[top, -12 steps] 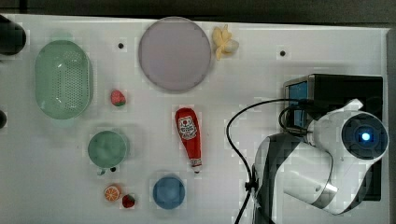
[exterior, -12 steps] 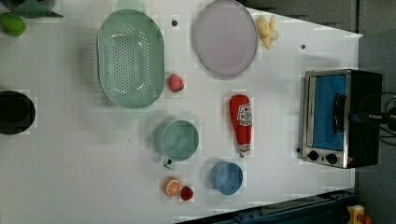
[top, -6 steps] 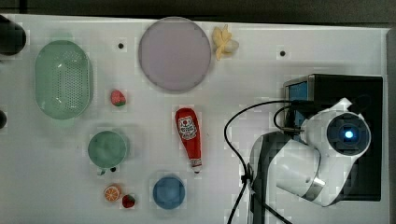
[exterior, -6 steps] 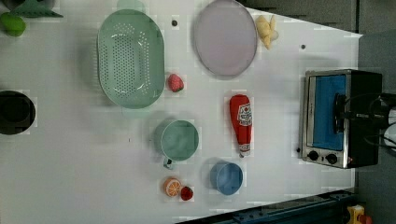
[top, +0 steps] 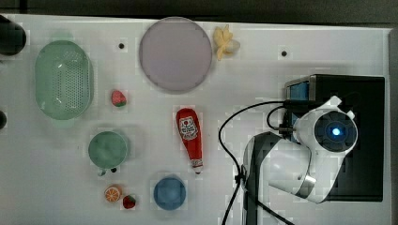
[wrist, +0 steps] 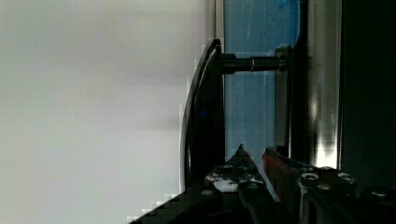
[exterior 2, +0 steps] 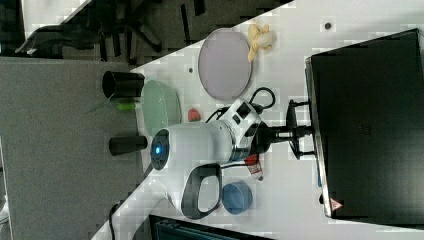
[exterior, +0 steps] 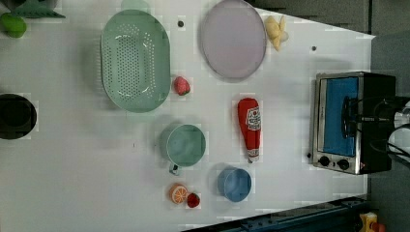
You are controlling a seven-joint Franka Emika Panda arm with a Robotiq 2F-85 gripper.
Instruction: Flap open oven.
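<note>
The gripper, fingers nearly together, sits at the oven's door handle (whether actually clamped, I cannot tell); a shallow hold might slip off when pulled.

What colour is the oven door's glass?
Blue-tinted; the oven door shows it best in the left view.

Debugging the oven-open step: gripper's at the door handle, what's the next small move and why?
Probably pull the handle away from the oven front and swing it down. The gripper sits at the bar, and the blue door looks slightly off its silver frame, so it's just begun to open.
</note>
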